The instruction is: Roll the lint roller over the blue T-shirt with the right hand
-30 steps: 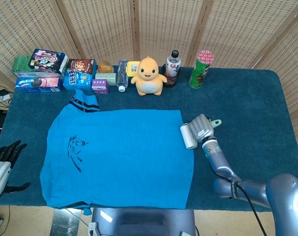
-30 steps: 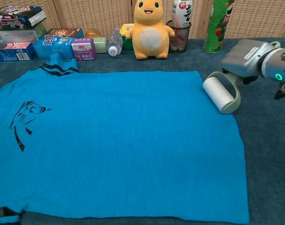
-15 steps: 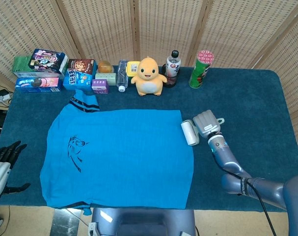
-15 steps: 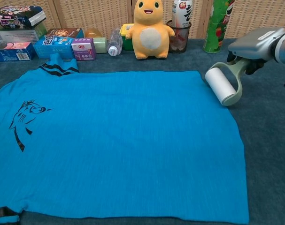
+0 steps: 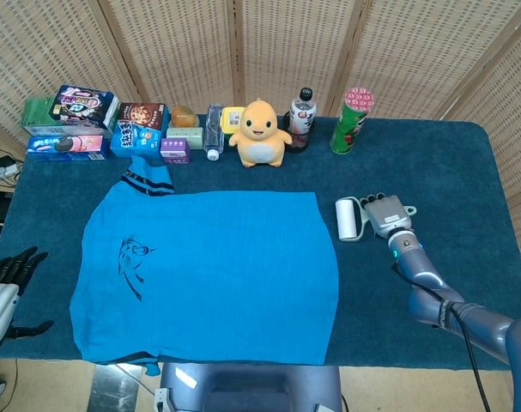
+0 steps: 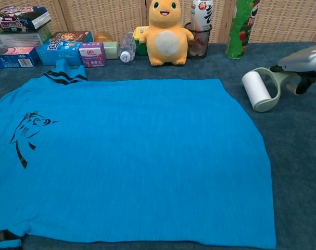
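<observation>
The blue T-shirt (image 5: 209,266) lies flat across the middle of the table, also filling most of the chest view (image 6: 131,156). The lint roller (image 5: 348,220), a white roll on a pale green frame (image 6: 256,89), sits on the dark cloth just right of the shirt's edge, off the fabric. My right hand (image 5: 387,213) grips its handle from the right and shows at the chest view's right edge (image 6: 305,60). My left hand (image 5: 4,287) hangs at the table's front left corner with fingers apart, holding nothing.
Along the back edge stand snack boxes (image 5: 80,120), a yellow plush toy (image 5: 260,133), a drink bottle (image 5: 302,116) and a green can (image 5: 351,120). Dark blue cloth (image 5: 449,172) covers the table to the right of the shirt.
My right hand has drawn the lint roller to the right and slightly back, off the shirt's right edge onto the table cloth. The left hand has stayed put.
</observation>
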